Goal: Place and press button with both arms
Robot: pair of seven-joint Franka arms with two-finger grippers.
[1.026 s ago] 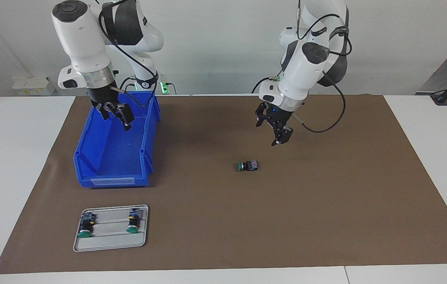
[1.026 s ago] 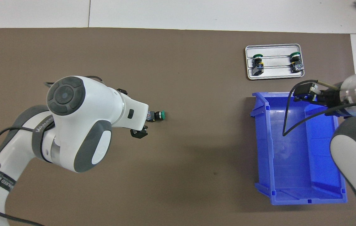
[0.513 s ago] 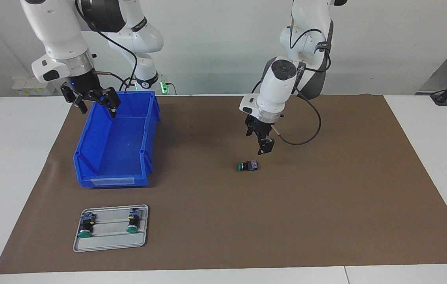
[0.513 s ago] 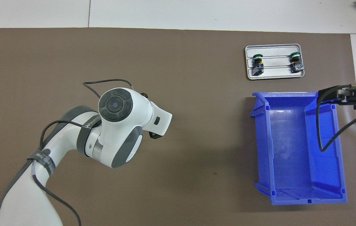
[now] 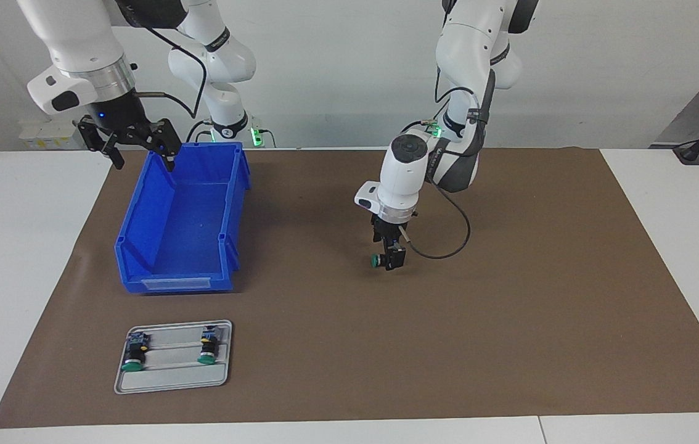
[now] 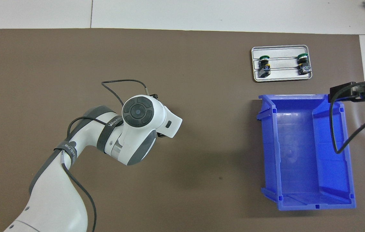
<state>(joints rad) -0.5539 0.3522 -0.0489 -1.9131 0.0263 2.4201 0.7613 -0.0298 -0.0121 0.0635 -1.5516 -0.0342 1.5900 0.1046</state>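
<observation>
A green-capped button (image 5: pixel 376 261) lies on its side on the brown mat, mid-table. My left gripper (image 5: pixel 391 258) has come down onto it, open, its fingers at the button's dark base and the green cap sticking out beside them. In the overhead view the left arm's wrist (image 6: pixel 137 111) hides this button. My right gripper (image 5: pixel 142 155) hangs open and empty in the air over the end of the blue bin (image 5: pixel 167 283) nearest the tray. It shows in the overhead view as the right gripper (image 6: pixel 343 89) at the bin's rim (image 6: pixel 267 145).
A grey metal tray (image 5: pixel 174 382) lies farther from the robots than the bin and holds two more green-capped buttons (image 5: pixel 134 357) (image 5: pixel 208 350). The overhead view shows this tray (image 6: pixel 281 77) too. The bin holds nothing visible. A brown mat (image 5: pixel 510 320) covers the table.
The left arm swung over and dropped, bringing its gripper from above the mat down onto the button. The right gripper rose higher above the bin and drew toward the right arm's end.
</observation>
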